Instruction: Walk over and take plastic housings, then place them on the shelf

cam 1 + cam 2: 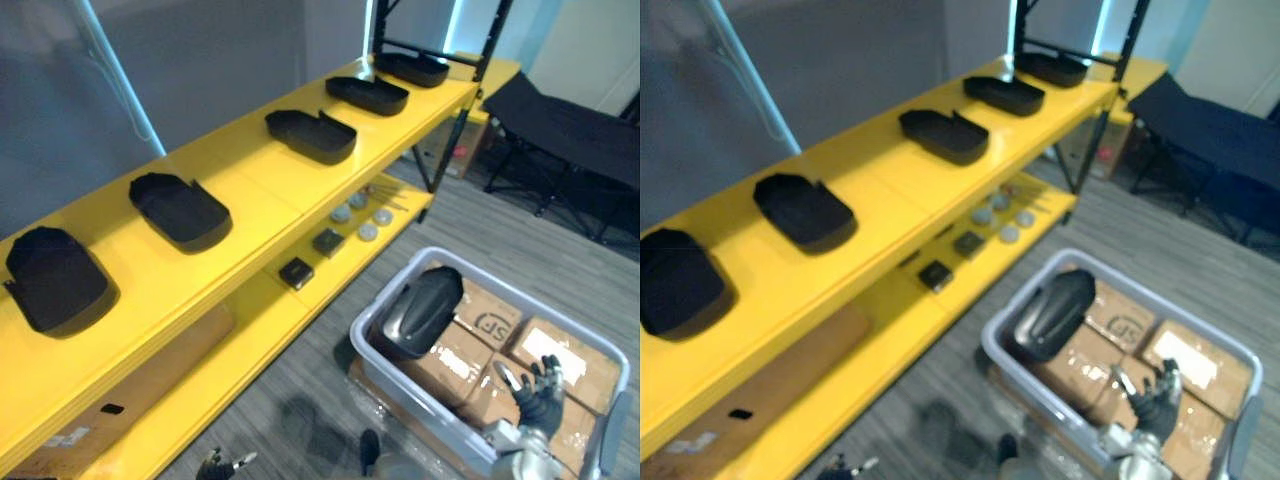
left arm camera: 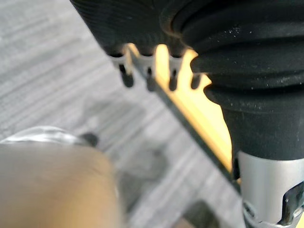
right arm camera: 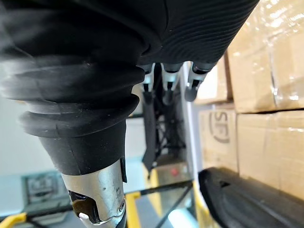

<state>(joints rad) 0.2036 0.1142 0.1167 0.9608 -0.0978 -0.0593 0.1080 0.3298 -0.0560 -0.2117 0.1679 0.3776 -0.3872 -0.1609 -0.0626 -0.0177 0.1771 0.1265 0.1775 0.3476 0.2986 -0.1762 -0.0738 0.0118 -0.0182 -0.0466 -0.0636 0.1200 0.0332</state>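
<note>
Several black plastic housings lie in a row on the top board of the yellow shelf [image 1: 250, 190], among them one at the near left [image 1: 55, 278], one beside it [image 1: 180, 208] and one in the middle [image 1: 312, 134]. Another black housing [image 1: 420, 310] leans inside a grey bin [image 1: 365, 345] on the floor, resting on taped cardboard boxes [image 1: 560, 355]. My right hand [image 1: 540, 392] hovers over those boxes, fingers relaxed and holding nothing; its wrist view shows its fingers [image 3: 166, 85] well away from the housing. My left hand [image 1: 225, 462] hangs low over the floor, empty.
The lower shelf board holds round grey discs [image 1: 360, 215] and small black blocks [image 1: 296, 272]. A cardboard box [image 1: 120, 400] sits under the shelf at the left. A black folding cot [image 1: 570, 130] stands at the back right, past the shelf's black post [image 1: 465, 110].
</note>
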